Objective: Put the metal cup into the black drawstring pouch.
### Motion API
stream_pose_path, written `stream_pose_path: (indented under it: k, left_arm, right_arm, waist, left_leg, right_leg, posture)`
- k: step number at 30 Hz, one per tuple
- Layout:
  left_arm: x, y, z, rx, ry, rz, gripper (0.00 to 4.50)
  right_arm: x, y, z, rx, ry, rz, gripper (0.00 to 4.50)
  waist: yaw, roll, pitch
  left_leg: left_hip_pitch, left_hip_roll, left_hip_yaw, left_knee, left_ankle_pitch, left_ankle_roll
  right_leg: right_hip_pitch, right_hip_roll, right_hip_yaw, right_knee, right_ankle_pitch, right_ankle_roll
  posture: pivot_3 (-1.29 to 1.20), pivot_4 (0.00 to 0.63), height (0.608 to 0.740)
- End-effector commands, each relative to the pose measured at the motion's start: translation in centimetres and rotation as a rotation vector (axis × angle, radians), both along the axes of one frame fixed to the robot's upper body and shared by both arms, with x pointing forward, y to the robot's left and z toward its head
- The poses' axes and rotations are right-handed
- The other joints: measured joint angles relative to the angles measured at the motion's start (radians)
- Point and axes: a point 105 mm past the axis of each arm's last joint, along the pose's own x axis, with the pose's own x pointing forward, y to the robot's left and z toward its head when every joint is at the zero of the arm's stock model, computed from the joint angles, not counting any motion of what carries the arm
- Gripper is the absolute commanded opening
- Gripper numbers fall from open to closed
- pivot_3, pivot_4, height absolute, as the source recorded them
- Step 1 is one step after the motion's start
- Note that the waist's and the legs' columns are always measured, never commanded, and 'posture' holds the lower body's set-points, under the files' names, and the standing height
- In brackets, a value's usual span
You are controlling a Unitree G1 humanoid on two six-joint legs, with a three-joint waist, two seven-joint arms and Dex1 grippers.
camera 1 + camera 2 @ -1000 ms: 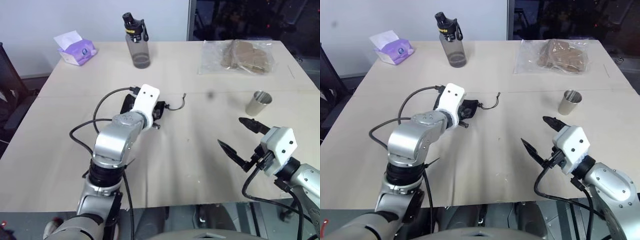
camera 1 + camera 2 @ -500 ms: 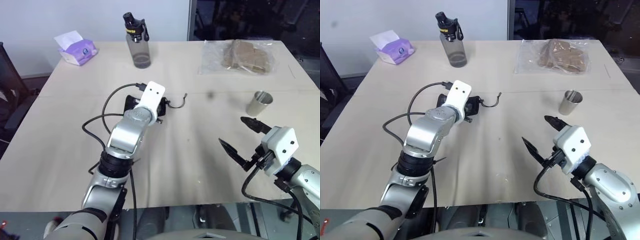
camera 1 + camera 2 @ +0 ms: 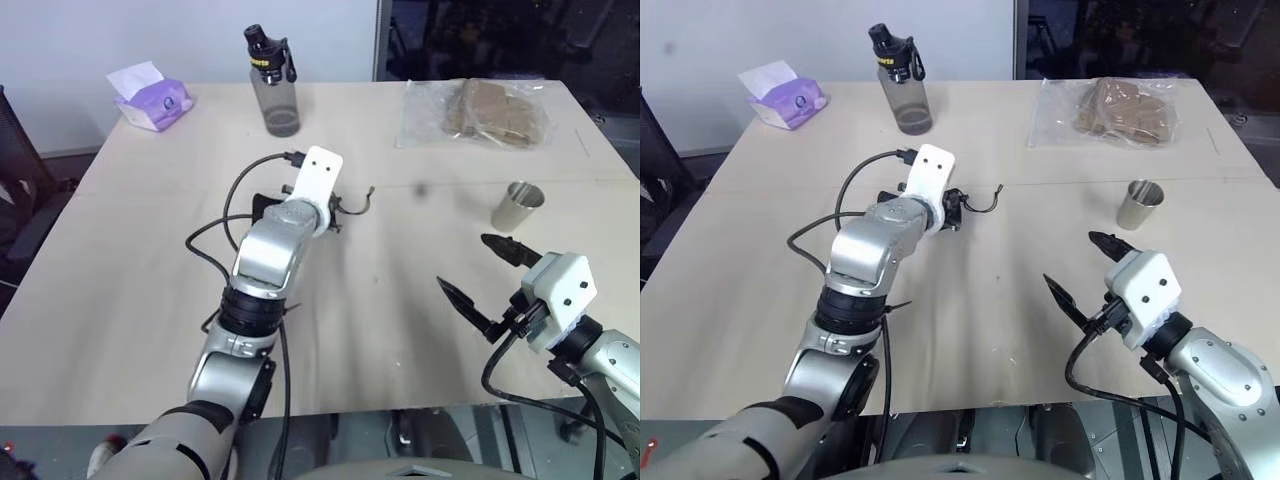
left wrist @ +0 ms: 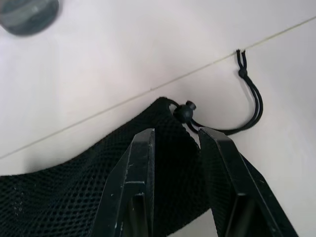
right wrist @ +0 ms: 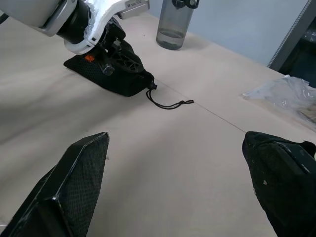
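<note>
The table [image 3: 120, 260] under me was a pale beige, crossed by one thin darker seam. My left gripper [image 4: 175, 136] had black fingers [image 4: 138, 173] and a white housing on a silver arm, and my right gripper [image 3: 478, 282] matched it. The drawstring pouch [image 4: 74, 192] was black with a fine mesh weave, its cord [image 4: 252, 106] and round toggle [image 4: 183, 112] black too. The metal cup [image 3: 517, 205] was shiny silver. The bottle [image 3: 272, 85] was smoky grey with a black cap. The tissue pack [image 3: 152, 98] was purple with white tissue, and the clear plastic bag [image 3: 478, 112] held brown items.

Beige table [image 3: 130, 300], white wall [image 3: 120, 35], dark window [image 3: 500, 40]
</note>
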Motion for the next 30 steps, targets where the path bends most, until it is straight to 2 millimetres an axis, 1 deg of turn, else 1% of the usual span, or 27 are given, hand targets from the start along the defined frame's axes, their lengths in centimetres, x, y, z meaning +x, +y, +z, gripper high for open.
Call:
stream_pose_path:
  k: [1,8,14,17,20,21,22,24,25,26,28,30]
  left_arm:
    - [0.6,0.3,0.7,0.013,-0.037,0.086,1.43]
    - [1.1,-0.7,0.0,0.053,0.000,0.124,1.43]
    - [1.8,0.1,0.4,0.133,-0.036,0.206,1.43]
    - [1.8,0.4,-0.1,0.162,-0.016,0.226,1.43]
    - [1.9,0.8,-0.7,0.172,-0.002,0.227,0.54]
    - [2.0,1.0,-0.7,0.172,-0.002,0.228,0.11]
    - [2.1,1.2,-0.7,0.172,-0.003,0.229,0.03]
    - [2.0,1.6,-0.6,0.156,-0.002,0.200,0.03]
    - [1.8,1.5,-0.5,0.152,-0.013,0.144,0.03]
    - [1.5,1.1,0.1,0.158,-0.065,0.000,0.03]
    - [-0.1,0.3,0.4,0.166,-0.095,-0.295,0.03]
    - [-1.8,0.2,1.3,0.142,-0.148,-0.546,0.03]
  right_arm:
    - [-0.5,0.3,0.9,-0.008,-0.040,0.024,4.50]
    - [-0.4,0.4,1.0,-0.008,-0.040,0.031,4.50]
    - [-0.4,0.4,1.1,-0.006,-0.043,0.026,4.50]
    - [-0.3,0.5,1.1,-0.003,-0.042,0.023,4.50]
    - [-0.2,0.6,1.1,0.001,-0.044,0.021,4.50]
    - [-0.2,0.6,1.1,0.001,-0.045,0.020,4.50]
    - [-0.2,0.6,1.1,0.002,-0.046,0.020,4.50]
    - [-0.1,0.7,1.2,0.003,-0.049,0.021,4.50]
    - [-0.1,0.7,1.2,0.004,-0.051,0.020,4.50]
    - [0.0,0.7,1.3,0.005,-0.054,0.019,4.50]
    - [0.2,0.7,1.3,0.008,-0.057,0.017,4.50]
    - [0.3,0.7,1.3,0.009,-0.058,0.017,4.50]
  waist:
    - [0.001,0.000,0.000]
    - [0.003,0.000,0.000]
    - [0.000,0.000,0.000]
    - [0.001,0.000,0.000]
    - [0.001,0.000,0.000]
    - [0.000,0.000,0.000]
    - [0.000,0.000,0.000]
    - [-0.001,0.000,0.000]
    - [-0.002,0.000,0.000]
    - [-0.002,0.000,0.000]
    - [-0.007,0.000,0.000]
    - [-0.015,0.000,0.000]
  left_leg:
    - [0.000,0.000,0.000,0.000,0.000,0.000]
    - [-0.001,0.000,0.002,0.000,0.000,0.000]
    - [0.000,0.000,0.002,0.000,0.000,0.000]
    - [-0.001,0.000,0.002,0.000,0.000,0.000]
    - [-0.001,0.000,0.002,0.000,0.000,0.000]
    - [-0.001,0.000,0.002,0.000,0.000,0.000]
    - [-0.001,0.000,0.002,0.000,0.000,0.000]
    - [-0.001,0.000,0.002,0.000,0.000,0.000]
    - [-0.001,0.000,0.002,0.000,0.000,0.000]
    - [-0.001,0.000,0.002,-0.001,0.000,0.000]
    - [-0.001,0.000,0.001,-0.001,0.001,-0.001]
    - [0.001,0.002,0.005,-0.004,0.003,-0.006]
  right_leg:
    - [0.000,0.000,0.000,0.000,0.000,0.000]
    - [0.000,0.000,-0.001,0.000,0.000,0.000]
    - [0.000,0.000,0.000,0.000,0.000,0.000]
    - [0.000,0.000,0.000,0.000,0.000,0.000]
    - [0.000,0.000,0.000,0.000,0.000,0.000]
    - [-0.001,0.000,0.000,0.000,0.000,0.000]
    - [-0.001,0.000,0.000,0.000,0.000,0.000]
    - [-0.001,0.000,0.000,0.000,0.000,0.000]
    - [-0.001,0.000,0.000,0.000,0.000,0.000]
    - [-0.001,0.000,0.000,0.000,0.000,0.000]
    - [-0.003,0.000,0.001,0.001,0.000,0.000]
    - [-0.005,0.000,0.006,0.004,0.000,-0.001]
  posture:
    - [0.00,0.150,0.740]
    - [0.00,0.150,0.740]
    - [0.00,0.150,0.740]
    - [0.00,0.150,0.740]
    - [0.00,0.150,0.740]
    - [0.00,0.150,0.740]
    - [0.00,0.150,0.740]
    - [0.00,0.150,0.740]
    - [0.00,0.150,0.740]
    - [0.00,0.150,0.740]
    - [0.00,0.150,0.740]
    - [0.00,0.150,0.740]
